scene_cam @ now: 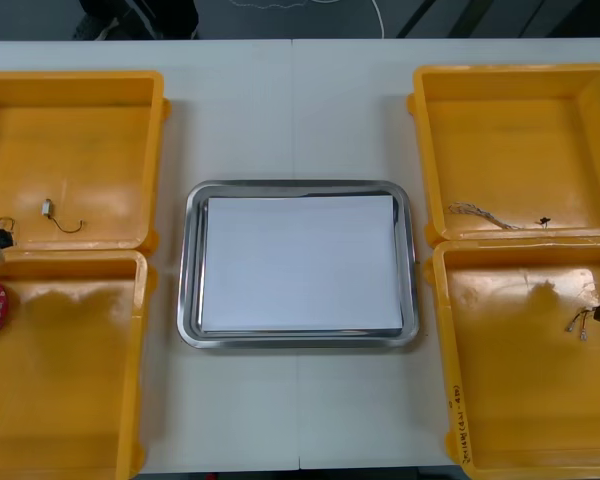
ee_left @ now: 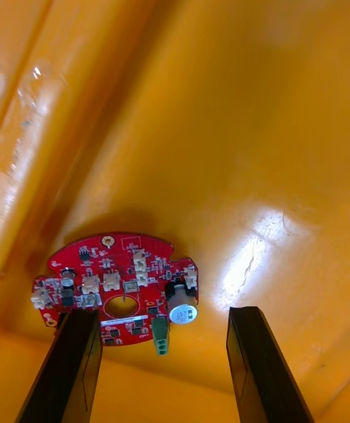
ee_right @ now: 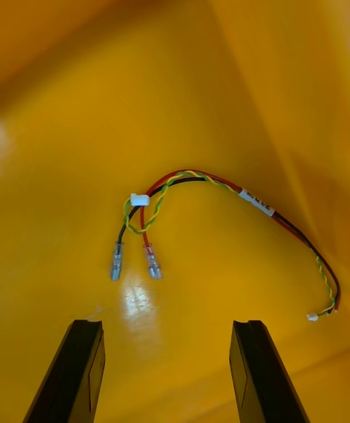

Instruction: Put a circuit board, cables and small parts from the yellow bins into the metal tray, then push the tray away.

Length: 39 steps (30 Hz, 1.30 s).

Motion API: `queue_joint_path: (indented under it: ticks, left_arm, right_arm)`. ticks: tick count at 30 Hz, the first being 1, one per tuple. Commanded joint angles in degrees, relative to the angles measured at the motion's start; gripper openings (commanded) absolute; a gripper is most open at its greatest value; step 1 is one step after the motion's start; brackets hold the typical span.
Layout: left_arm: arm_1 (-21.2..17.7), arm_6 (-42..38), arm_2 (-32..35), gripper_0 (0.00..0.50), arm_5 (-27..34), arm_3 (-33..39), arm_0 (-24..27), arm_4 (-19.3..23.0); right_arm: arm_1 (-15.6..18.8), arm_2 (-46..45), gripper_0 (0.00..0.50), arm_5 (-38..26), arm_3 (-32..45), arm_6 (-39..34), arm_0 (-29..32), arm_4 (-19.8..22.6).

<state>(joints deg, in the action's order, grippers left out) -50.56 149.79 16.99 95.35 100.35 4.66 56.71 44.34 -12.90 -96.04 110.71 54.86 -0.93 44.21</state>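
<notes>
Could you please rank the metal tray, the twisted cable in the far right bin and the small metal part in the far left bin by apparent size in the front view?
1. metal tray, by far the largest.
2. twisted cable, a thin short strand.
3. small metal part, the smallest, even counting its wire.

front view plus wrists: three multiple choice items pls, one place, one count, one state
1. The red circuit board lies in: A far left bin; B near left bin; C near right bin.
2. Count of yellow bins: A two; B three; C four.
3. The right end effector is: A open; B shut on a cable; C shut on nothing.
Key: B, the board lies on that bin's floor; C, two each side; A, its fingers stand apart short of the red and yellow cable.
</notes>
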Motion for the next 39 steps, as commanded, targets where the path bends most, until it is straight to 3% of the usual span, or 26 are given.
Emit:
queue_joint_path:
  ticks: [1, 22, 39]
  left_arm:
    - [-2.9, 5.2, 1.9, 0.5, -2.7, 2.0, -4.3, -0.8]
    - [-2.4, 5.2, -0.4, 0.5, -9.4, 3.3, -9.1, -3.7]
    - [2.4, 5.2, -0.5, 0.5, -10.2, 3.3, -9.7, -6.3]
  right_arm:
    - [0.9, -1.7, 0.5, 1.4, 0.3, -0.2, 1.8, -0.7]
    - [-6.9, -1.7, 0.5, 4.1, 0.3, -0.4, 2.1, -4.6]
    - [-8.3, -1.7, 0.5, 7.9, 0.3, 0.9, 5.0, -6.1]
